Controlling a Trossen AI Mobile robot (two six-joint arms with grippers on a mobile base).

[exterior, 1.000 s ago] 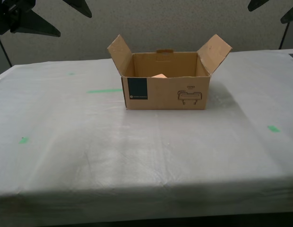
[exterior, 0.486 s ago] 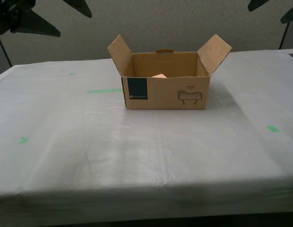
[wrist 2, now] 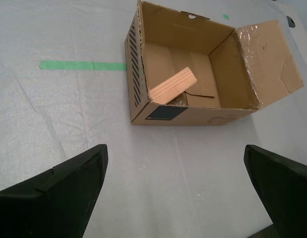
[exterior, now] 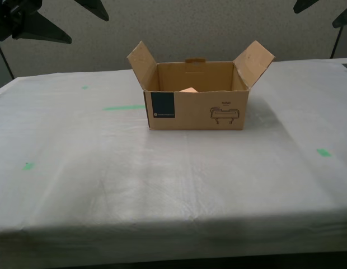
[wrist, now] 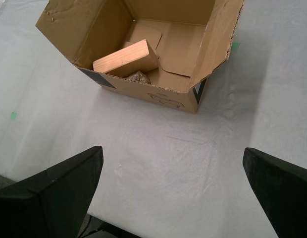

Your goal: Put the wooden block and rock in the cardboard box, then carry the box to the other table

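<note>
In the exterior view, the cardboard box [exterior: 197, 95] stands open on our counter [exterior: 162, 179], the white-draped table with green tape marks [exterior: 124, 107]. Its near face bears a dark blue label [exterior: 162, 106], a line drawing [exterior: 224, 115] and small print we cannot read. A tan corner of the wooden block [exterior: 189, 89] peeks above the rim.

In the second wrist view, my second gripper [wrist 2: 176, 191] hangs with jaws spread wide, holding nothing, well short of the box [wrist 2: 193, 64]. The block [wrist 2: 174, 86] leans tilted inside.

In the first wrist view, my first gripper [wrist: 173, 191] is likewise released, apart from the box [wrist: 143, 49]. The smooth block [wrist: 126, 58] rests above the rough grey-brown rock [wrist: 138, 77].
</note>
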